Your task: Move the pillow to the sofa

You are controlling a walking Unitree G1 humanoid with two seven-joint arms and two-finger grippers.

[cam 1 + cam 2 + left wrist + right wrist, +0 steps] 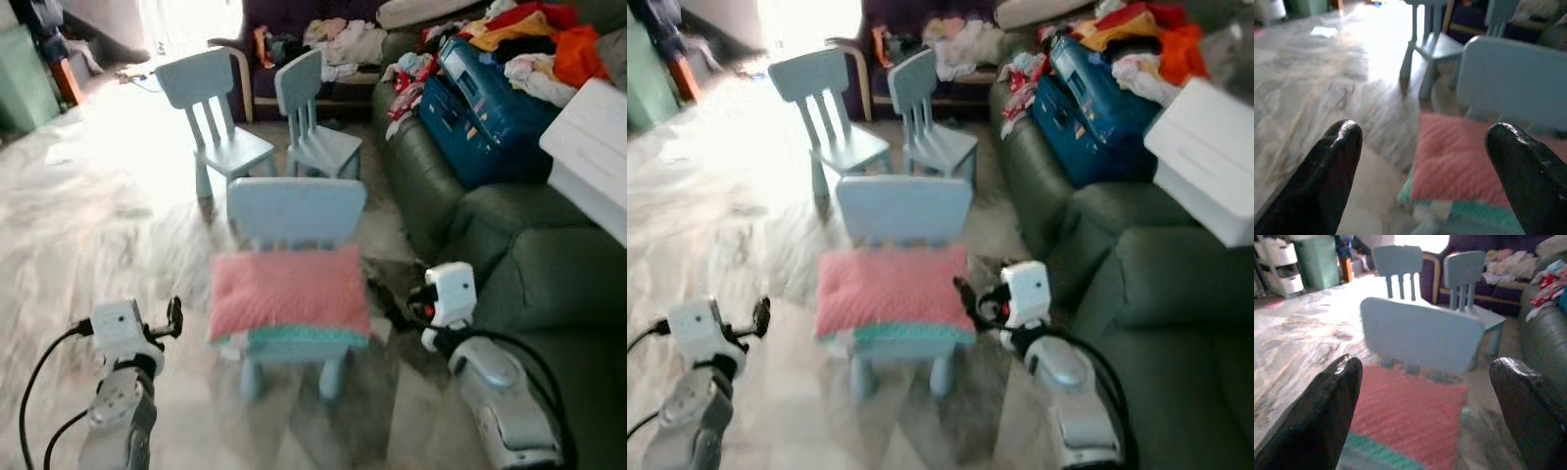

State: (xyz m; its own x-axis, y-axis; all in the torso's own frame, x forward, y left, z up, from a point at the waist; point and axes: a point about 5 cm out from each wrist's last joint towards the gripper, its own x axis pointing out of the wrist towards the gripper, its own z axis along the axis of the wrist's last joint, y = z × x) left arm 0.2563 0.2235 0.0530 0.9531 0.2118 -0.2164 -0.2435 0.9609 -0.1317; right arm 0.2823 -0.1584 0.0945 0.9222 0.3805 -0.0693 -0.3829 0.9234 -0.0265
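The pillow, pink on top with a teal edge below, lies flat on the seat of the nearest small blue chair, and that chair is my landmark for everything else.

To the left of the chair and a little nearer the robot, the left end effector hangs over the pale marbled floor, well apart from the pillow. In the left wrist view its two black fingers stand spread wide, with the pillow's corner showing between them.

Behind the chair stand two more blue chairs, one to the left rear and one straight behind.

Just to the right of the chair, close beside the pillow's right edge but not touching it, sits the right end effector. Its fingers are also spread apart, holding nothing.

Further right of the chair runs the dark green sofa. On it, toward the back, lie a blue suitcase, a heap of clothes and a white box.
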